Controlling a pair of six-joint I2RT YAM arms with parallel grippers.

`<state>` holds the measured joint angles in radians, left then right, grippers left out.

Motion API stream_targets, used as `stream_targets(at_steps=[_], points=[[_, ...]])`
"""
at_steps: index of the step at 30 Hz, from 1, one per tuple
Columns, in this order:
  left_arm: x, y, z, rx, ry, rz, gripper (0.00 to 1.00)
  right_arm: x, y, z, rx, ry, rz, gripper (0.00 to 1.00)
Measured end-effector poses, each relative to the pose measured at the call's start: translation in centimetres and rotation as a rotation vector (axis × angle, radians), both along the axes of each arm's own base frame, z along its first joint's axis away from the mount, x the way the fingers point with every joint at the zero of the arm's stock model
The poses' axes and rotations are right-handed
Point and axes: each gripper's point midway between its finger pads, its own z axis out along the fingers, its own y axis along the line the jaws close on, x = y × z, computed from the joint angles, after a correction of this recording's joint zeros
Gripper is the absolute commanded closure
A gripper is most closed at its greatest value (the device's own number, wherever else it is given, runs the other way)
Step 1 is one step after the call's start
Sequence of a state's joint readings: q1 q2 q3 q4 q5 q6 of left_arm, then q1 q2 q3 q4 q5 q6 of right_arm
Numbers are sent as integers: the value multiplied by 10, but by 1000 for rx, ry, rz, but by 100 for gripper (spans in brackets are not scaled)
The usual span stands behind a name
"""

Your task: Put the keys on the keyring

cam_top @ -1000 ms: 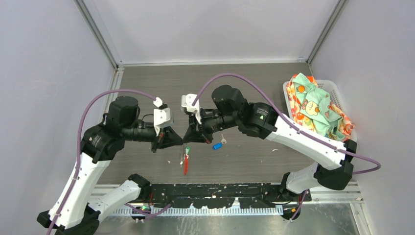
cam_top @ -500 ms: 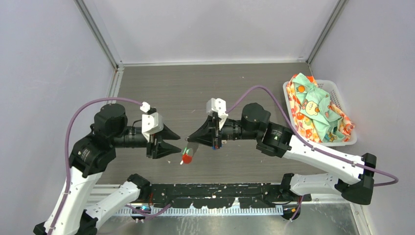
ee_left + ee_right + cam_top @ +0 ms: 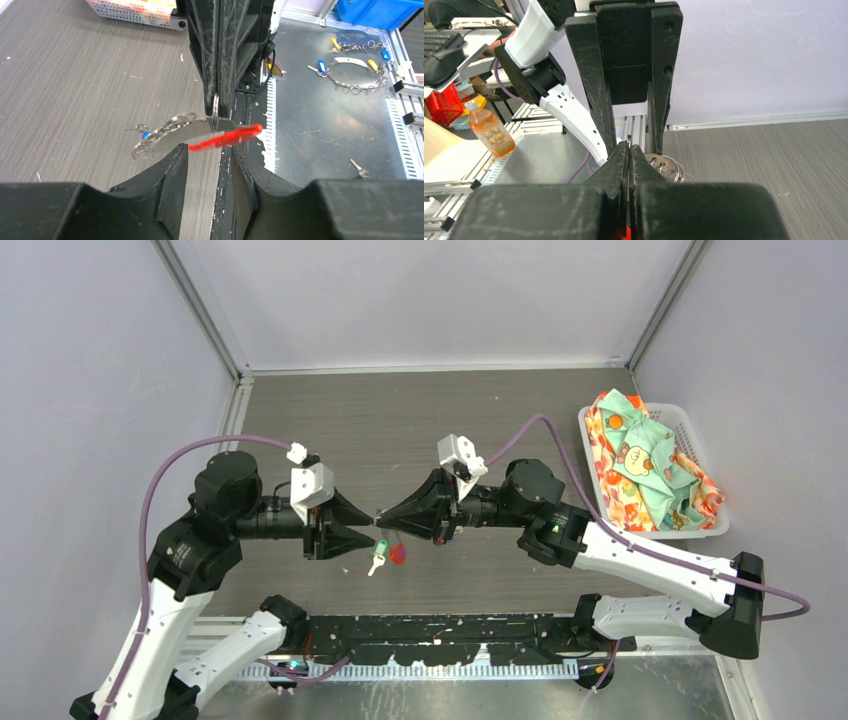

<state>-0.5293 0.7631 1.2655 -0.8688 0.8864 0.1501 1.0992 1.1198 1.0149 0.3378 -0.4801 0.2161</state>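
In the top view my right gripper [image 3: 382,521] is shut on the keyring's thin metal ring [image 3: 215,107], held above the table. The keyring's red loop [image 3: 398,554] hangs below the tips, and it shows blurred in the left wrist view [image 3: 225,138]. Beside the red loop is a green-headed key [image 3: 378,558]. Silvery chain links [image 3: 165,127] trail to the left, with a small blue-headed key on the table behind them. My left gripper [image 3: 372,530] faces the right one tip to tip. Its jaws are open with nothing between them, the red loop just past its fingertips.
A white basket [image 3: 680,422] full of patterned cloth stands at the right edge of the table. Past the near edge, a metal bench holds spare chains and keys [image 3: 350,75]. An orange bottle [image 3: 489,131] stands off the table.
My left gripper has opened and risen a little. The right arm has risen a little, still holding the ring. The red loop now hangs shorter and further right.
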Motion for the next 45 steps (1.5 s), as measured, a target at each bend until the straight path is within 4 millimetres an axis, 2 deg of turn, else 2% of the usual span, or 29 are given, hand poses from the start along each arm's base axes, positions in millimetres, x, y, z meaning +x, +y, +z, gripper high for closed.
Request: stream_targets(at_steps=[4,9,16,25,29,37,42,45], points=[[-2,-1,3,-20,10,2,62,-3,0,8,31,0,14,99],[-1,-2,8,-38,10,4,62,-4,4,5,28,8,35,99],[-2,-3,14,-60,-10,-1,79,-6,6,1,16,21,52,99],[-5,-4,19,-77,-26,-19,84,-6,6,1,17,25,55,99],[-5,-4,19,-81,-15,-16,99,-7,6,1,18,27,57,99],[-4,-5,16,-81,-3,-18,100,-8,6,0,12,26,71,99],[-3,-5,16,-80,-21,-21,100,-8,5,-1,10,25,74,92],[-2,-5,16,-77,-46,-26,100,-8,5,-1,9,26,73,95]])
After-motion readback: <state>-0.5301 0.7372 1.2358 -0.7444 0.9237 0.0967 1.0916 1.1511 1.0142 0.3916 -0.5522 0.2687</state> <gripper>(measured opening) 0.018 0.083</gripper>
